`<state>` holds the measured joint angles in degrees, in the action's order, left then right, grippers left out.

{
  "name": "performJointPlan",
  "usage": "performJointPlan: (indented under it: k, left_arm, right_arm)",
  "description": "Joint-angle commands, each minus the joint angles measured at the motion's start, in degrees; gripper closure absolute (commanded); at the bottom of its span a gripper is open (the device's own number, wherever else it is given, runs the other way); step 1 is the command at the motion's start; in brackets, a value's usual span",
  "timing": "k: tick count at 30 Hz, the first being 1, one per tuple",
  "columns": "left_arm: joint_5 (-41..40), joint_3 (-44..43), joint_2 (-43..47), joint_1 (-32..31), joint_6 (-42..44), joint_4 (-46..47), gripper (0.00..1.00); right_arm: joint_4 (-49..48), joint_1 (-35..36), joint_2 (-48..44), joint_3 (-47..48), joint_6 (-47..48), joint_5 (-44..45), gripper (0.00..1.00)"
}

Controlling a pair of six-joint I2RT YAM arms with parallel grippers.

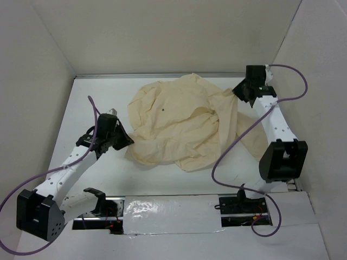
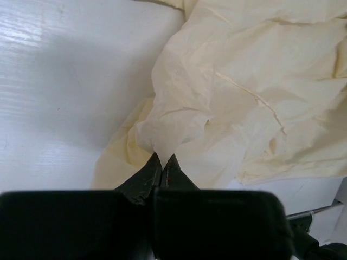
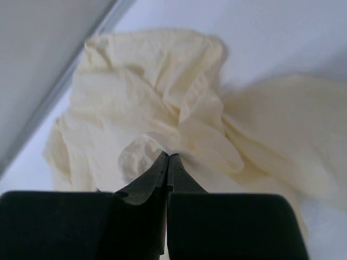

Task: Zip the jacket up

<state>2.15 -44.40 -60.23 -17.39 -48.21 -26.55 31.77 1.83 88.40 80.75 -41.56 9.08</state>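
Observation:
The jacket is a large, wrinkled cream garment bunched in the middle of the white table, part of it under the right arm. My left gripper is at its near left edge. In the left wrist view the left gripper is shut, pinching a fold of the jacket. My right gripper is at its far right edge. In the right wrist view the right gripper is shut on a raised fold of the jacket. No zipper shows.
White walls close in the table on the left, back and right; the back wall's base runs just behind the jacket. A purple cable from the right arm hangs across the jacket's right part. The arm bases sit at the near edge.

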Motion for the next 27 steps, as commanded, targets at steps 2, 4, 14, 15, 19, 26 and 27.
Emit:
performJointPlan:
  k: [2, 4, 14, 15, 19, 26, 27]
  left_arm:
    - [-3.6, -3.5, -2.2, 1.0, -0.7, -2.5, 1.00]
    - [-3.7, -4.1, -1.8, 1.8, -0.6, -2.5, 1.00]
    - [1.4, -5.3, -5.2, 12.0, 3.8, 4.2, 0.81]
    - [2.1, -6.7, -6.6, 12.8, 5.2, 6.8, 0.57]
    - [3.9, -14.5, -16.6, 17.1, 8.6, 11.8, 0.31]
    - [11.6, -27.5, -27.4, 19.1, 7.2, 0.5, 0.01]
    - [14.0, -25.2, -25.6, 18.0, 7.5, 2.7, 0.01]
  right_arm:
    - [2.5, -5.3, 11.9, 14.6, -5.5, -2.2, 1.00]
    - [5.5, -7.5, 18.7, 19.8, -7.6, -1.3, 1.00]
    - [10.3, -8.5, 35.1, 38.8, -2.1, -4.1, 0.79]
    - [9.2, -7.8, 34.0, 36.7, 1.9, -4.4, 0.53]
    - [6.4, -3.9, 28.9, 27.0, 9.9, -2.3, 0.17]
    - [7.3, 0.5, 23.1, 14.6, 11.4, 4.2, 0.00]
    - [7.5, 0.9, 23.4, 13.5, 11.5, 3.1, 0.00]
